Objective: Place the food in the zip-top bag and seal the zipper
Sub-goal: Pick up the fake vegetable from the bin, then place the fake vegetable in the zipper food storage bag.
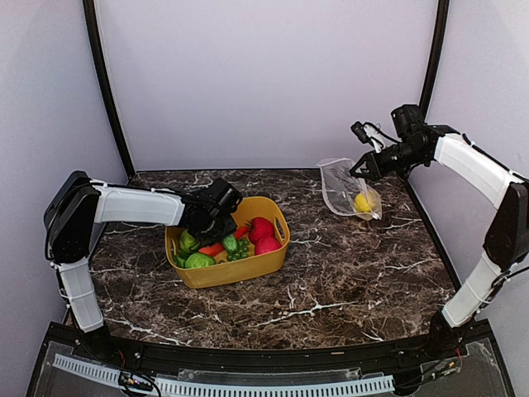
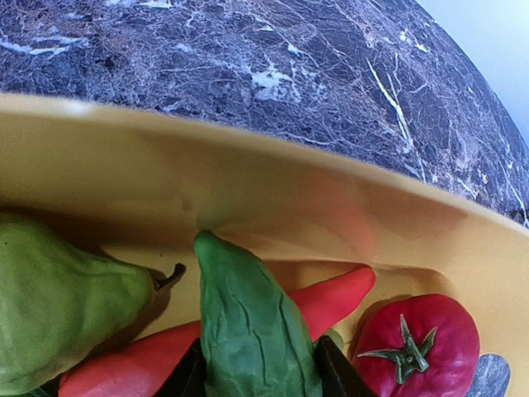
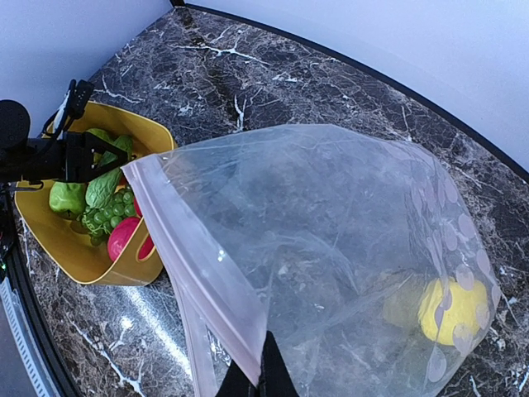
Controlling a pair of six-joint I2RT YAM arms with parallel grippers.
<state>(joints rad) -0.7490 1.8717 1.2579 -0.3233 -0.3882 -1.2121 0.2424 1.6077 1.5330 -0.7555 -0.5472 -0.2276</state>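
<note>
The yellow tub (image 1: 235, 273) holds the food: a green cucumber (image 2: 252, 331), a red-orange carrot (image 2: 331, 302), a red ball with a green stalk (image 2: 417, 343), a green round one (image 2: 58, 314) and green grapes (image 3: 103, 217). My left gripper (image 2: 256, 376) reaches into the tub, its black fingers (image 2: 335, 372) pressed on both sides of the cucumber. My right gripper (image 3: 263, 376) is shut on the zip-top bag (image 3: 331, 248) at its whitish zipper (image 3: 194, 256), holding the mouth up and open toward the tub. A yellow lemon (image 3: 450, 310) lies inside the bag.
The tub stands left of centre on the dark marble table (image 1: 331, 289). The bag (image 1: 343, 190) hangs at the back right, its bottom resting on the table. Grey walls and black posts (image 1: 107, 91) close in the back and sides.
</note>
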